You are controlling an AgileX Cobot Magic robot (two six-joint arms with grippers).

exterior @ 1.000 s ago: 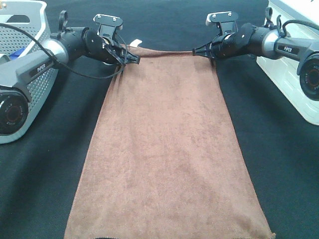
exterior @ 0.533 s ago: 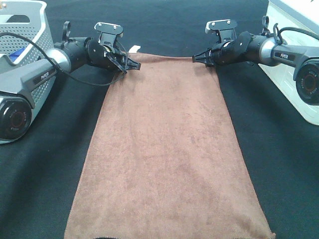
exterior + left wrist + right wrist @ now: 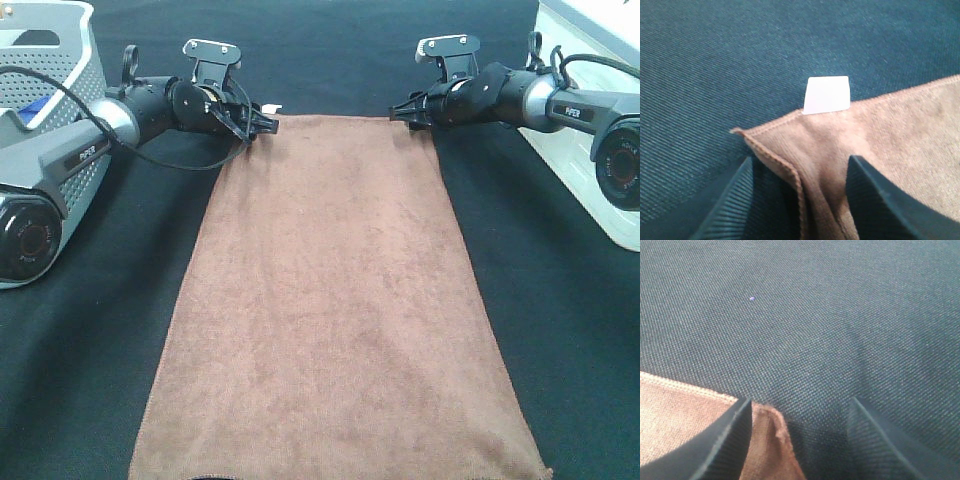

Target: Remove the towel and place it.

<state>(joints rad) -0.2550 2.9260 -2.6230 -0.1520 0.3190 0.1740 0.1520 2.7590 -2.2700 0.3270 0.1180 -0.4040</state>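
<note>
The brown towel (image 3: 330, 300) lies flat and spread out on the black cloth, running from the far middle to the front edge. My left gripper (image 3: 262, 122) stands open at its far left corner, beside the white tag (image 3: 272, 107). In the left wrist view the towel corner (image 3: 790, 145) and the tag (image 3: 826, 94) lie between and ahead of the open left gripper (image 3: 801, 160). My right gripper (image 3: 400, 110) stands open at the far right corner. The right wrist view has that corner (image 3: 772, 432) lying loose beside one finger of the right gripper (image 3: 800, 401).
A grey perforated basket (image 3: 60, 60) with a blue item (image 3: 35, 105) inside stands at the far left. A white container (image 3: 580, 150) stands at the far right. Black cloth (image 3: 560, 350) covers the table on both sides of the towel.
Both grippers have opened and let go of the towel's far corners. The far edge has dropped flat onto the cloth, and the tips have drawn slightly outward.
</note>
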